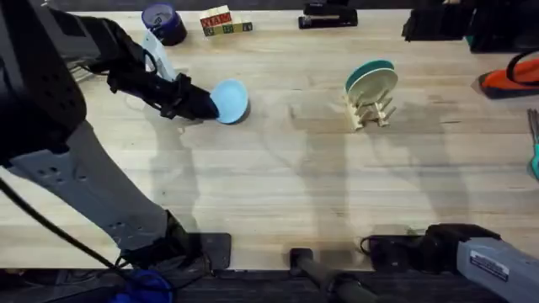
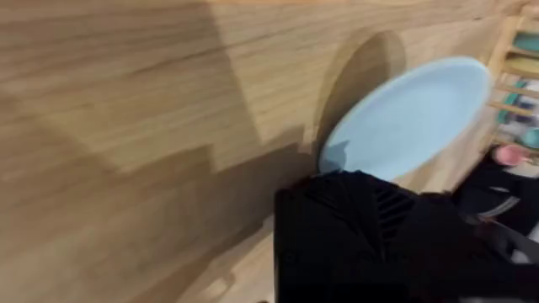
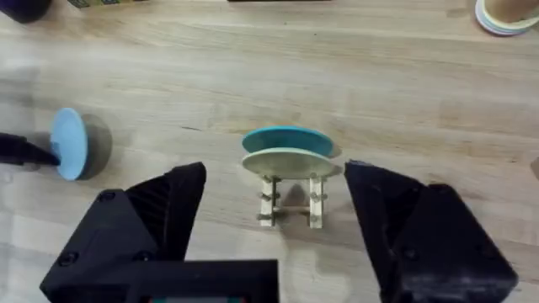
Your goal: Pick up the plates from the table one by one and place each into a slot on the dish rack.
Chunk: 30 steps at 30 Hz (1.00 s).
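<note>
My left gripper (image 1: 205, 103) is shut on the near rim of the light blue plate (image 1: 231, 101), a little left of the table's centre. The plate is tilted up on edge, with its shadow on the wood behind it. In the left wrist view the plate (image 2: 408, 118) stands just past my black fingers (image 2: 354, 227). The dish rack (image 1: 370, 114) stands right of centre. A teal plate (image 1: 376, 69) and a cream plate (image 1: 369, 83) stand upright in its slots. My right gripper (image 3: 276, 181) is open and empty high over the right side of the table, facing the rack (image 3: 290, 206).
Along the far edge lie a dark blue tape roll (image 1: 162, 21), coloured blocks (image 1: 224, 21) and a black stapler (image 1: 328, 17). An orange and black tool (image 1: 514, 74) sits at the right edge. Bare wood lies between the blue plate and the rack.
</note>
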Each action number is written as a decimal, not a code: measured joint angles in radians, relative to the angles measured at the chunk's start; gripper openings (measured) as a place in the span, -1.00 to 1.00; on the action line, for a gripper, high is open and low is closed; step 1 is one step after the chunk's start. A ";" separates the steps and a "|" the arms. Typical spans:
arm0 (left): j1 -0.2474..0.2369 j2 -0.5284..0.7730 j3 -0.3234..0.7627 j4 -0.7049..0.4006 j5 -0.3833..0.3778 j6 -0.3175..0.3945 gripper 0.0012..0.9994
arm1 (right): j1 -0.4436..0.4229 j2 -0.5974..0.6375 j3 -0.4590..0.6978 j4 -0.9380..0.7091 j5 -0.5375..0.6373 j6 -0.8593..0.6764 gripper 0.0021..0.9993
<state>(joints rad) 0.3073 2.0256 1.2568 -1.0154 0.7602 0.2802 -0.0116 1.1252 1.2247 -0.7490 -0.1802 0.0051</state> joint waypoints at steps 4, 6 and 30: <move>0.000 0.040 0.006 -0.011 0.063 -0.003 -0.92 | 0.000 0.000 0.000 0.000 0.000 0.000 0.99; 0.000 0.049 0.006 -0.011 0.080 -0.003 -0.92 | 0.000 0.000 0.000 0.000 0.000 0.000 0.99; 0.000 0.051 0.006 -0.010 0.086 -0.004 -0.92 | 0.000 0.000 0.000 0.001 -0.010 0.037 0.99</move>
<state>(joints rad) 0.3073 2.0766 1.2633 -1.0252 0.8463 0.2764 -0.0116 1.1252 1.2250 -0.7483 -0.1905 0.0425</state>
